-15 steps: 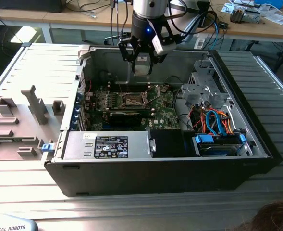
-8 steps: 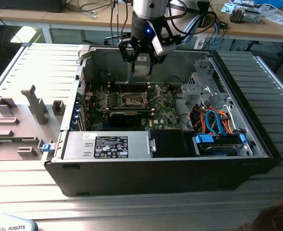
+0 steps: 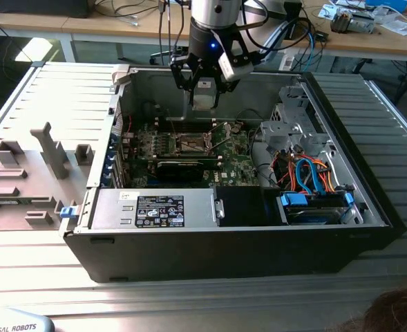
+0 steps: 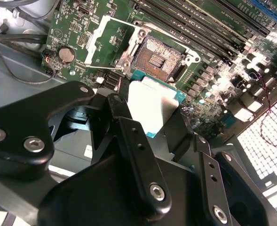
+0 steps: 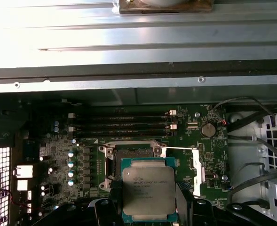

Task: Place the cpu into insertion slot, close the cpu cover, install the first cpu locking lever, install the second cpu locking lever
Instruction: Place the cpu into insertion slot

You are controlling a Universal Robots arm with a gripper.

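holding a silvery, teal-edged cpu (image 5: 149, 190) above the insertion slot (image 4: 158, 57)

Matt silvery metal cpu (image 5: 149, 190); shiny metal cpu cover (image 5: 197, 169).

The cpu (image 5: 149, 193), a flat square chip with a silvery-grey metal top on a green base, is being clamped at two opposite edges by the gripper (image 3: 204, 93), hanging level well above the motherboard. The insertion slot (image 5: 129, 157), a dark square socket with a silvery rim, is lying bare near the board's middle. The cpu cover (image 5: 196, 169), a thin silvery frame, is standing swung open beside it.
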